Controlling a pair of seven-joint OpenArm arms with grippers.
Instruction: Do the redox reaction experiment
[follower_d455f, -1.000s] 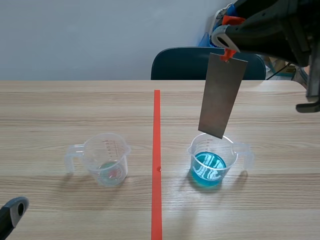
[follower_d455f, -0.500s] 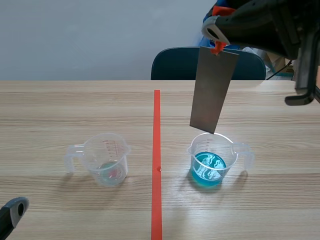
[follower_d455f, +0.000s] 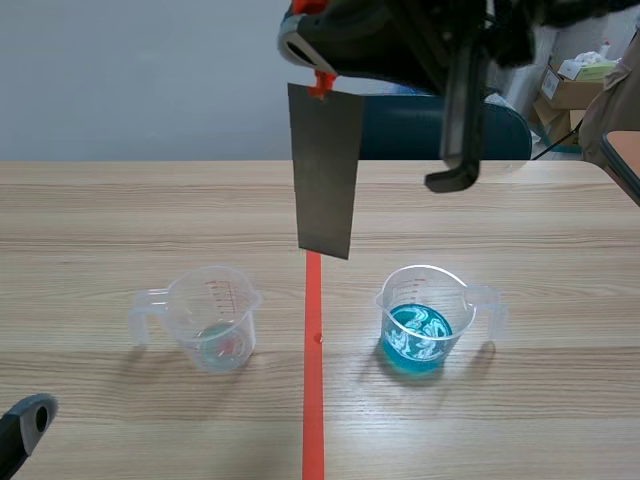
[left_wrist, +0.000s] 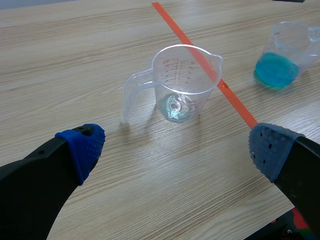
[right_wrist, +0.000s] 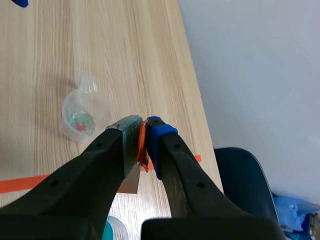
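Right end effector (right_wrist: 142, 137) pinches grey flat metal plate (follower_d455f: 324, 170) at its clipped top edge, hanging above orange-red tape line (follower_d455f: 313, 400). Left end effector (left_wrist: 176, 146) spread. Clear plastic measuring cup (follower_d455f: 215, 318): red graduations, unreadable.

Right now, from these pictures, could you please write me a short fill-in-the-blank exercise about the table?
1. The right claw is ___ on the grey metal plate.
2. The cup on the right arm's side holds ___ liquid.
3. The left claw is ___ and holds nothing.
4. The other cup is almost ___.

Missing words: shut; blue; open; empty.
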